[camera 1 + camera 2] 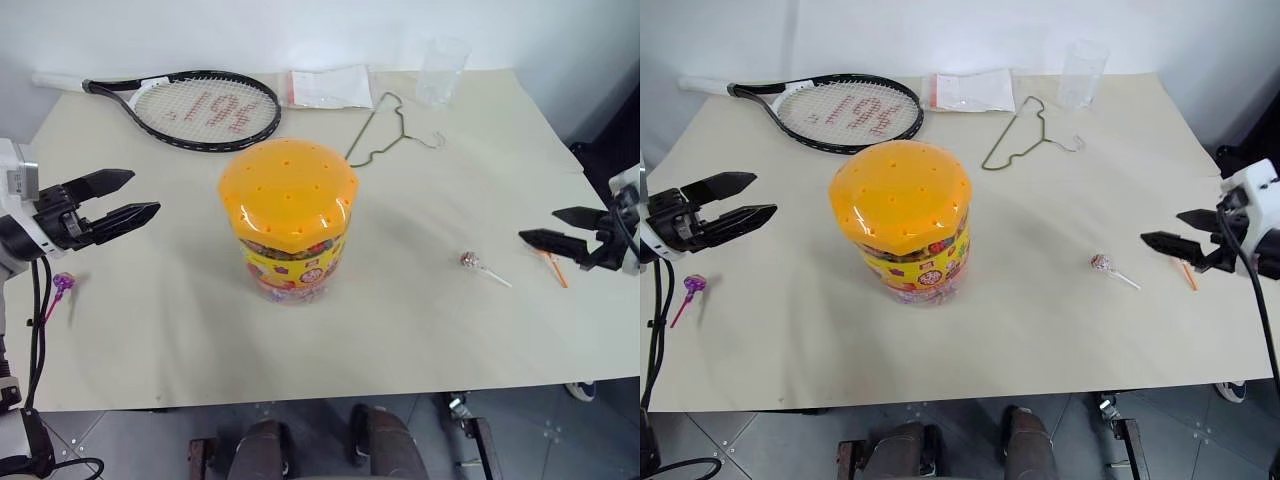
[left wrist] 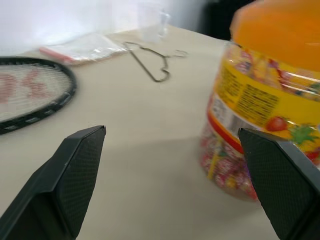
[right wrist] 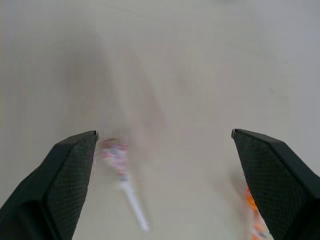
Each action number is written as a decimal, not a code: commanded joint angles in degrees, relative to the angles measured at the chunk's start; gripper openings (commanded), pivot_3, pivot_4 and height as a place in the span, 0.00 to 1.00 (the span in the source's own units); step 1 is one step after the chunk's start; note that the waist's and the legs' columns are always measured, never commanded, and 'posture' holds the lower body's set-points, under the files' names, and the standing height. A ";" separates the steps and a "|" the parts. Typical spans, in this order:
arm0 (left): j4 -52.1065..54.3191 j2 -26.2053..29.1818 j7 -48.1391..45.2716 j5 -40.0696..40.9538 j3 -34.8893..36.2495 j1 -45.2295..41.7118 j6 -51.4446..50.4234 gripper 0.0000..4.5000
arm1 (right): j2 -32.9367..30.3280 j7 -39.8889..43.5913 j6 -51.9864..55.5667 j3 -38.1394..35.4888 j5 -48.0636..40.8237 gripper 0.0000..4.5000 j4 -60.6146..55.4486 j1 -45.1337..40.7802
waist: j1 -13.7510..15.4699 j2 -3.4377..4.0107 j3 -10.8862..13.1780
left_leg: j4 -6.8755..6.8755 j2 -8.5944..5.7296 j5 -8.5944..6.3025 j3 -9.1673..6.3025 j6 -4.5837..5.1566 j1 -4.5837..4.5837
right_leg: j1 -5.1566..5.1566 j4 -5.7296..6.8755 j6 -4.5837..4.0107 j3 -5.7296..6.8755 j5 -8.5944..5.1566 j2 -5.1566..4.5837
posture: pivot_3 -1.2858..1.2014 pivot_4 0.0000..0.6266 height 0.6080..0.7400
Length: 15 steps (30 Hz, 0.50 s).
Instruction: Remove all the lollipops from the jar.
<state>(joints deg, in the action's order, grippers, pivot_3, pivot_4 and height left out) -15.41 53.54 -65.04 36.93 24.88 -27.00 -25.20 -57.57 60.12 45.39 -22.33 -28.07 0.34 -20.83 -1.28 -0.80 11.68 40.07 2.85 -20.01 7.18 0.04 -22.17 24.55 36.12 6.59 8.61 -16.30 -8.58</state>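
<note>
Near the left edge of the counter (image 1: pixel 420 340) we see 1 purple-stick lollipop (image 1: pixel 63 283) lying flat, and above it our left claw (image 1: pixel 132 196) hangs wide and empty, aimed toward the jar (image 1: pixel 288 220). The jar stands near the middle of the counter, orange lid on. Right of it lies a white-stick lollipop (image 1: pixel 470 260), and by the right edge an orange-stick lollipop (image 1: pixel 553 266) lies just beside our right claw (image 1: pixel 545 226), which also stands wide with nothing in it. With 3 lollipops out on the counter, we judge the removal done or nearly so; wrappers show through the jar wall. The next move calls for checking the lid's holes for any stick left.
</note>
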 commanded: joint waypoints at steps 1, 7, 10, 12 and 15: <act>3.49 -0.14 -0.48 2.11 3.68 3.99 -0.75 1.00 | 1.73 4.34 -4.76 -0.49 -3.91 0.99 -7.15 2.88 | -0.09 0.00 0.00 | -0.01 0.00 0.00 0.00 0.00 0.00 | 0.01 0.00 0.00 -0.01 0.00 0.00 | 0.52 0.24 1.00; 5.02 0.94 0.28 1.33 9.05 12.71 0.17 1.00 | 6.48 7.69 -15.46 4.06 -2.71 0.99 -5.69 3.90 | -0.25 0.00 0.00 | -0.02 0.01 0.00 0.01 0.00 0.06 | 0.01 0.01 0.00 -0.03 0.00 0.01 | 0.52 0.24 1.00; 5.59 0.18 0.44 1.98 11.28 15.28 0.49 1.00 | 7.52 9.14 -20.15 7.18 -0.73 0.99 -3.45 4.36 | -0.02 -0.04 -0.02 | -0.02 0.01 0.00 0.00 0.00 0.07 | -0.02 0.00 0.00 -0.02 0.00 0.00 | 0.52 0.24 1.00; 6.28 -0.59 0.89 3.33 12.63 16.17 -0.51 1.00 | 8.26 8.69 -22.17 8.44 0.19 0.99 -2.40 4.20 | 0.29 -0.05 -0.03 | 0.00 0.00 0.00 -0.01 0.00 0.07 | -0.04 0.00 0.00 -0.01 0.00 -0.01 | 0.52 0.24 1.00; 9.66 -2.98 2.27 3.50 14.05 19.50 0.41 1.00 | 10.74 5.22 -22.46 8.44 -0.12 0.99 -3.54 4.11 | 0.49 -0.05 -0.03 | 0.01 0.01 0.00 -0.01 0.00 0.07 | -0.03 0.02 -0.01 -0.03 0.01 -0.01 | 0.52 0.24 1.00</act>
<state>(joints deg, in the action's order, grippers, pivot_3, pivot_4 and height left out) -8.57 51.21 -63.30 39.15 36.98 -8.63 -25.70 -47.07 66.77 23.98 -12.73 -27.71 -1.72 -16.65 -0.79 -0.85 11.65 40.09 2.86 -20.02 7.17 0.04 -22.09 24.52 36.15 6.57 8.58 -16.29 -8.59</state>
